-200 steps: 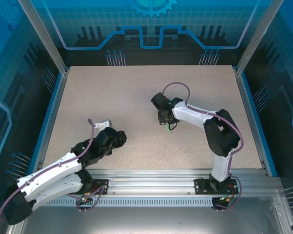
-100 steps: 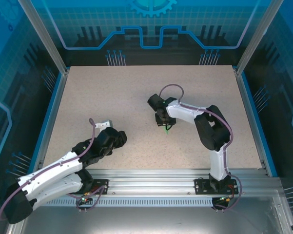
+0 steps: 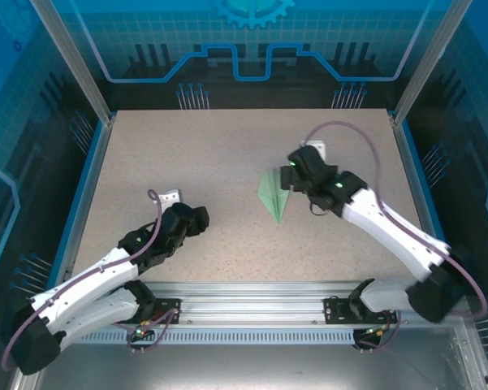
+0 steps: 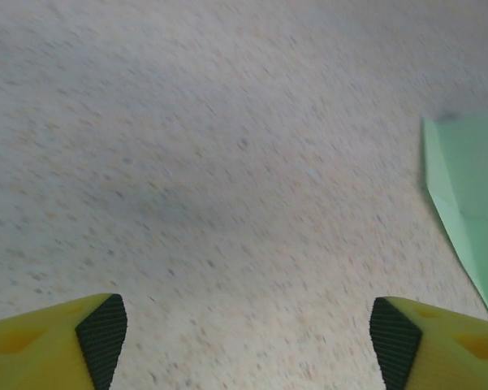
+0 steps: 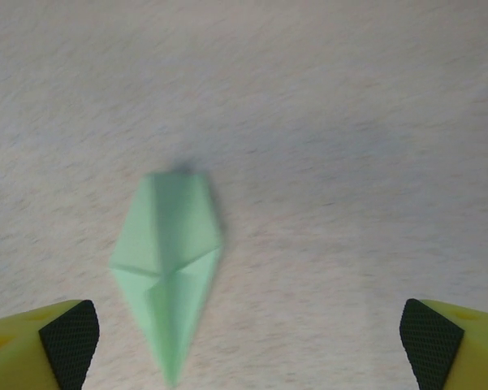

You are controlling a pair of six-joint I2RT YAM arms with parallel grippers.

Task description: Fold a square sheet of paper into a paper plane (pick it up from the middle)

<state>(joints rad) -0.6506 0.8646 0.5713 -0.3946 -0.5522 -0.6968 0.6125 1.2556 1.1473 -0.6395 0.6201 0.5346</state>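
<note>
The paper plane (image 3: pixel 274 195) is a pale mint-green pointed dart lying flat on the speckled table, right of centre, its tip toward the near edge. My right gripper (image 3: pixel 295 175) hangs just to its right and well above it, apart from the paper. In the right wrist view the plane (image 5: pixel 169 268) lies left of centre, and the right gripper (image 5: pixel 249 345) is wide open with nothing between its fingers. My left gripper (image 3: pixel 197 218) sits to the plane's left, well above the table. In the left wrist view it (image 4: pixel 248 341) is open and empty, with the plane's edge (image 4: pixel 471 195) at the far right.
The tabletop (image 3: pixel 211 154) is bounded by blue side rails (image 3: pixel 79 203) and an aluminium rail (image 3: pixel 252 294) at the near edge. Transparent blue walls enclose the back and sides.
My right gripper has opened, let go of the paper plane and swung back to the right. The plane now lies flat. My left gripper has opened wider and shifted slightly.
</note>
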